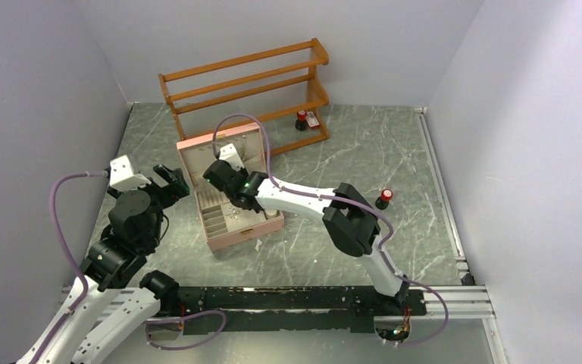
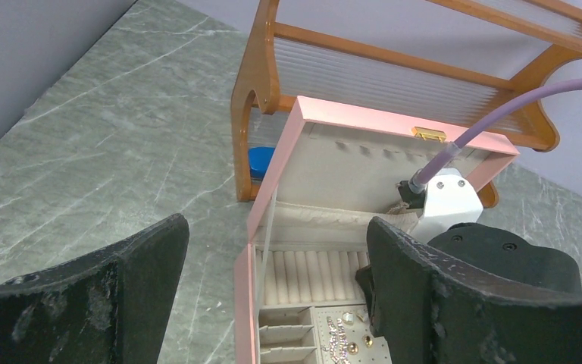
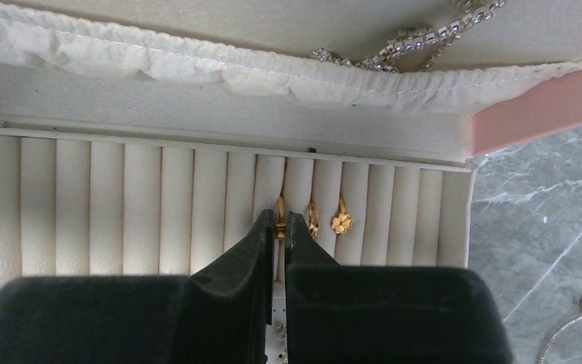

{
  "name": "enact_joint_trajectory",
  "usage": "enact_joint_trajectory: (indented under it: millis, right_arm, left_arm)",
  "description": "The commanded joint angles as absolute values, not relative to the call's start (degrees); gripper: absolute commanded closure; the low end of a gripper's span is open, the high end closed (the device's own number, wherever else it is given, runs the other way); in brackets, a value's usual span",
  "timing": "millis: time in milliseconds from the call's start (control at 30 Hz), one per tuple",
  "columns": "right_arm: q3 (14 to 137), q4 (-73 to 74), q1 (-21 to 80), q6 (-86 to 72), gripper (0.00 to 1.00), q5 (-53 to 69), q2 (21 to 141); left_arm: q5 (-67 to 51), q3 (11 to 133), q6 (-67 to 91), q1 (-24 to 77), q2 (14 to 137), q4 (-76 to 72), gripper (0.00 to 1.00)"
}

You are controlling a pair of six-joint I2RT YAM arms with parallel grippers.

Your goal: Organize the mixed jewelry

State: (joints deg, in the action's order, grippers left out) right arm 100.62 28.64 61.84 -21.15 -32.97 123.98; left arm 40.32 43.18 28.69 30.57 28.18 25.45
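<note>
Surface: grey-green marbled table (image 1: 364, 152), with pale lavender walls on three sides. A wooden rack (image 1: 246, 83) stands at the back. In front of it the pink jewelry box (image 1: 235, 237) is open, its lid upright toward the rack. One red-capped bottle (image 1: 383, 199) stands just right of the right arm.

Your right gripper (image 3: 279, 231) is down inside the box over the cream ring rolls (image 3: 144, 205). Its fingers are all but together, pinching a gold ring (image 3: 280, 216) at their tips in a slot between rolls. Just right of it, the neighbouring slots hold a gold band (image 3: 313, 218) and a flower-shaped gold piece (image 3: 341, 223). A rhinestone chain (image 3: 409, 42) shows above the gathered lid pocket. Your left gripper (image 2: 276, 235) hovers left of the box, fingers wide apart, holding nothing.

Hard to make out:
- The gold ring's lower half is buried between the fingers.
- From above, the right gripper covers the rolls.
- Small pieces on the stud pad (image 2: 348, 341) are cut off by the frame edge and one finger, and I can't tell what they are.
</note>
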Motion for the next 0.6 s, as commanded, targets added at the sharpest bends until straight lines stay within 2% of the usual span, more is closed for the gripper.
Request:
enact_joint_trajectory:
  millis: [0,567]
  right_arm:
    - [101.5,30.1,61.7,-21.6,0.96,-33.3,125.9]
    - [100.0,31.4,60.3,-25.1,0.88,-30.0,126.1]
  left_arm:
    - [41.3,42.7,28.0,30.3,27.9,25.4,0.08]
    - [41.4,42.5,28.3,30.4,27.4,25.6,0.08]
